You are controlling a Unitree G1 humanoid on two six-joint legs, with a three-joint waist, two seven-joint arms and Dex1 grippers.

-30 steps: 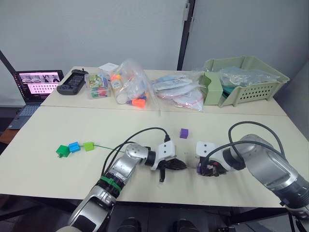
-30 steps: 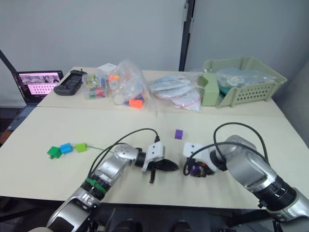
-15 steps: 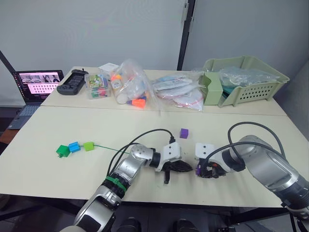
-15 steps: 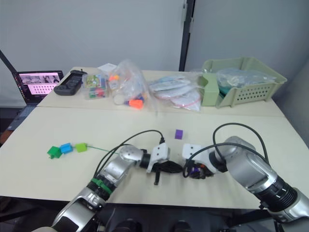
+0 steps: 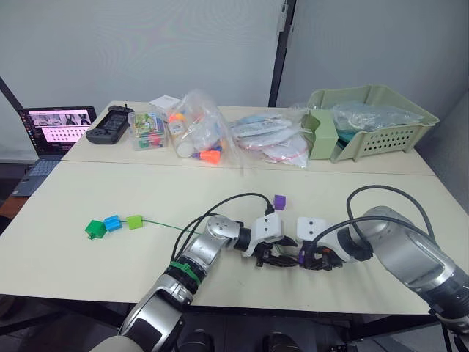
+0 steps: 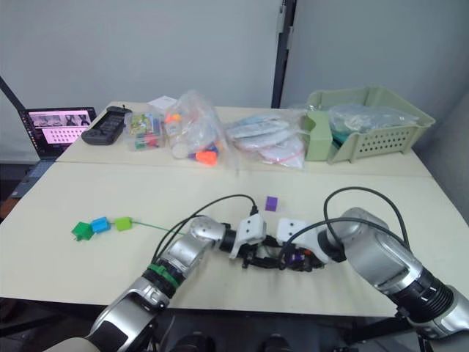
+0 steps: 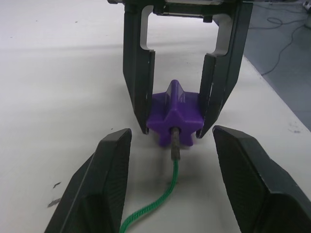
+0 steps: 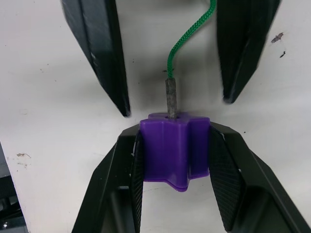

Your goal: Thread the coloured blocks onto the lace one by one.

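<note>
Right pincer [image 8: 172, 194] is clamped on a small purple plastic star-ish block [image 8: 173, 148] just above the pale worktop [image 5: 88, 191]; left pincer [image 7: 171, 194] has slid in just a little way over the last sec and now sits nose-to-nose w/ it, fingers spread wide & holding nothing. Big change imo: the thin green cord lace [image 7: 160, 204] has its stiff tan tip [image 7: 174, 141] poked into the block's hole, so threading's started but needs pulling thru. Lace's long axis runs across the worktop, tip pointing toward the right pincer, w/ green, blue & lime cubes [image 5: 111, 223] already strung at the far left end and a spare purple cube [image 5: 279, 202] just behind the pincers.
</note>
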